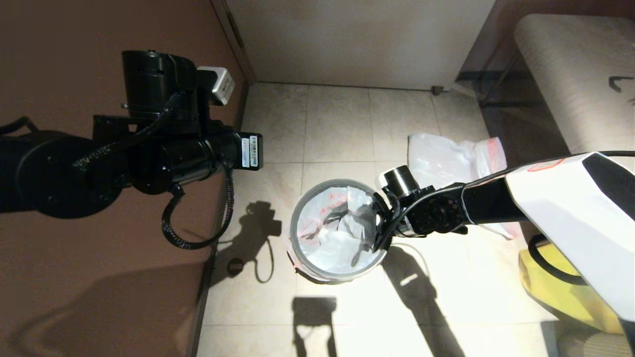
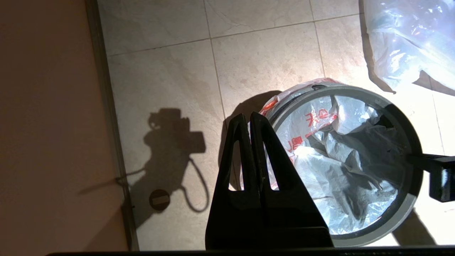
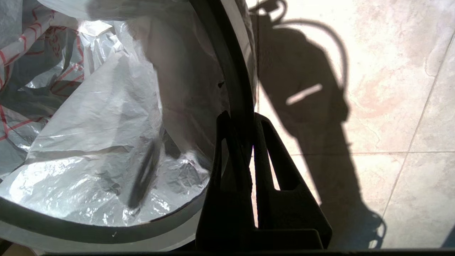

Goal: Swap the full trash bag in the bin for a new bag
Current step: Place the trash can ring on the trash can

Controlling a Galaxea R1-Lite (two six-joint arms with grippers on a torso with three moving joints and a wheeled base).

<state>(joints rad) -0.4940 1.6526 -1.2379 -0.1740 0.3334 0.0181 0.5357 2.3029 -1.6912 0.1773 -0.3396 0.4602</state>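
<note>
Bin [image 1: 295, 233] lined with red-printed bag, print unreadable; right tool [image 3: 249, 122] clamped on rim; left tool [image 2: 247, 119] together.

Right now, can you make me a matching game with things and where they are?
Things:
1 left gripper
2 right gripper
3 full trash bag
4 yellow bag

Places:
A lying beyond the bin
B at the bin's rim
C beneath the right arm
D raised, by the brown wall

Pairs: 1-D, 2-B, 3-A, 4-C
</note>
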